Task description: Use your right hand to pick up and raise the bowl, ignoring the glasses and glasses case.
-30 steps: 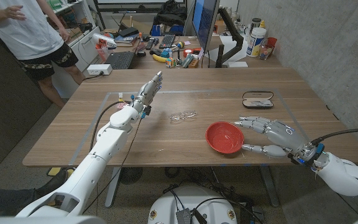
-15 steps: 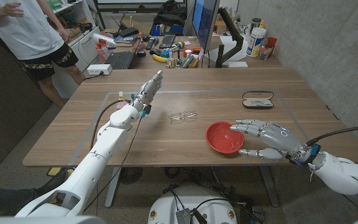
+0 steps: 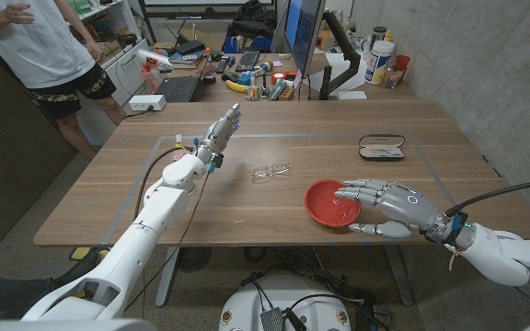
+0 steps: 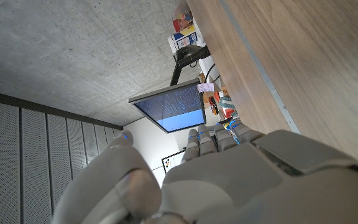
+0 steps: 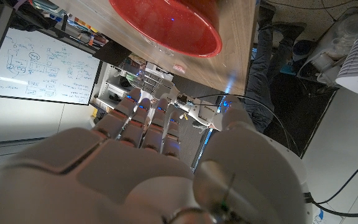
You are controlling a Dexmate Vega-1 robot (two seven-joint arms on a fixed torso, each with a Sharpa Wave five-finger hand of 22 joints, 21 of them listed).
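Near the worktop's point(image 3: 155, 207) front edge, right of centre: red bowl point(image 3: 331, 202), upright, on the wood. Right hand point(image 3: 389, 208) at its right rim, fingers point(image 3: 355, 192) spread, upper ones reaching over the rim above the inside, thumb low by the near rim. Can't tell if anything touches the bowl yet; nothing looks clamped. The right wrist view has the bowl point(image 5: 166, 23) just beyond the fingertips point(image 5: 143, 106), fingers apart, holding nothing.

Step, as I read it: closing in for the grasp, bowl not lifted. Next move calls for pinching the rim between thumb and upper fingers, then a straight raise. The bowl is shallow and looks slick, so it may slide toward the left if pushed before the thumb is under.

Glasses point(image 3: 270, 171) lie left of and beyond the bowl, well apart. Case point(image 3: 381, 147) sits further back on the right, open, apart from the hand. Neither is in the way.

Left hand point(image 3: 222, 132) is held up over the far-left worktop, fingers straight and close together, holding nothing.
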